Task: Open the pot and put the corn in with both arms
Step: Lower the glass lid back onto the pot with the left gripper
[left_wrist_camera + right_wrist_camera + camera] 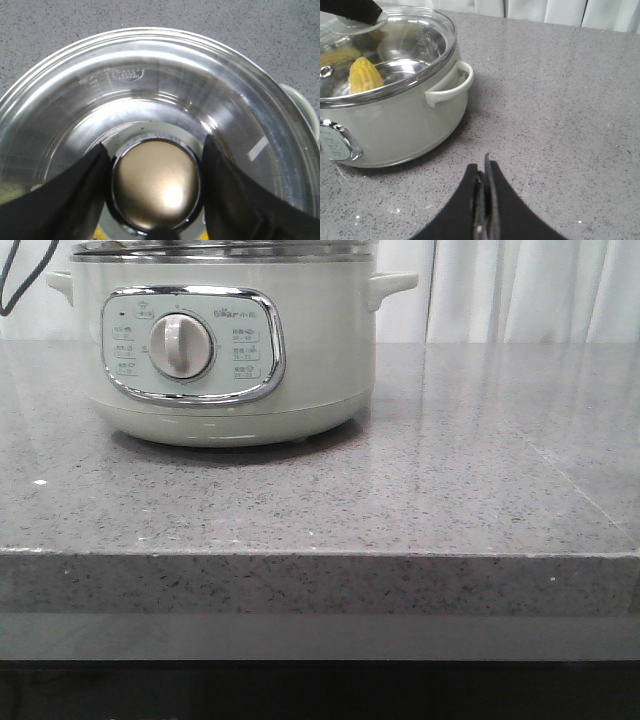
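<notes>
The pale grey-green pot (230, 390) stands at the back left of the grey table, its dial facing me. Its steel-rimmed glass lid (150, 75) sits on it. My left gripper (155, 142) is over the lid, its fingers (85, 190) pressed against both sides of the round metal lid knob (156, 182). One of its fingers also shows over the lid in the right wrist view (350, 9). The yellow corn (364, 75) lies inside the pot (395, 125), seen through the glass. My right gripper (484, 165) is shut and empty, low over the table to the right of the pot.
The table's front edge (320, 555) runs across the front view. White curtains (520, 290) hang behind the table. A black cable (15, 290) hangs at the far left behind the pot. The pot's side handle (451, 87) juts toward my right gripper.
</notes>
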You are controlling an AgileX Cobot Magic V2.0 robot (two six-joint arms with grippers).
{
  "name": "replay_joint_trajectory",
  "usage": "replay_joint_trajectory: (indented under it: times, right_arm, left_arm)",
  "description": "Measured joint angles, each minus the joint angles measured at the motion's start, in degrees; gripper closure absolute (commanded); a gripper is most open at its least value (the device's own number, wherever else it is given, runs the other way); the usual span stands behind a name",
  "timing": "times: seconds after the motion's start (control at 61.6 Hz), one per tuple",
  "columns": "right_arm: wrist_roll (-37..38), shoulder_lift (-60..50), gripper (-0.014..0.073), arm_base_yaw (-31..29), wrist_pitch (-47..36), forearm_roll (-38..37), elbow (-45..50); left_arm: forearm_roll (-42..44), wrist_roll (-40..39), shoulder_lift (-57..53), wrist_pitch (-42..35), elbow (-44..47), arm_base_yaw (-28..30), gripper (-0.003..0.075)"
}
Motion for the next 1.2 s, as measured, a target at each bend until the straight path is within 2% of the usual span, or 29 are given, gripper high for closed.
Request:
replay_joint_trajectory:
  times: [0.081, 0.292, 0.535, 0.795, 0.925, 1.201]
  right_arm:
    - [0.00, 0.00, 0.0714, 0.00, -0.09, 0.00, 0.00]
    - [0.00, 0.00, 0.0714, 0.00, -0.09, 0.00, 0.00]
    - [0.00, 0.00, 0.0714, 0.00, -0.09, 0.00, 0.00]
    - [0.00, 0.00, 0.0714, 0.00, -0.09, 0.00, 0.13]
    - [0.00, 0.00, 0.0714, 0.00, -0.13, 0.00, 0.13]
    - [0.00, 0.00, 0.0714, 0.00, -0.13, 0.00, 0.15]
  left_arm:
    - [0.00, 0.00, 0.00, 0.00, 0.00, 0.00, 0.0307]
    - [0.52, 0.00, 0.13, -0.51, -0.08, 0.00, 0.0290]
    - [1.66, 0.00, 0.52, -0.51, -2.12, 0.00, 0.0173]
    - [2.17, 0.00, 0.52, 1.49, -4.90, 0.00, 0.0171]
    - [2.17, 0.00, 0.52, 2.40, -8.98, 0.00, 0.0269]
    - [2.17, 0.00, 0.52, 2.65, -14.44, 0.00, 0.0629]
